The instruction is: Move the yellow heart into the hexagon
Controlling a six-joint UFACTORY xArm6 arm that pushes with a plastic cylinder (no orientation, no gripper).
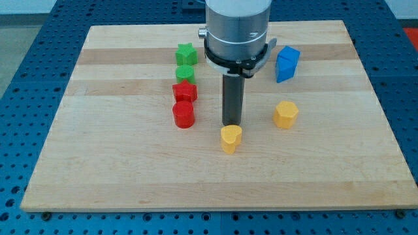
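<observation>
The yellow heart lies on the wooden board, a little below the middle of the view. The yellow hexagon lies to its right and slightly higher, a clear gap apart. My tip is at the end of the dark rod, right at the heart's top edge, seemingly touching it. The rod hangs from the grey arm head at the view's top centre.
A green star, a green round block, a red star and a red cylinder form a column left of the rod. A blue block lies at the upper right.
</observation>
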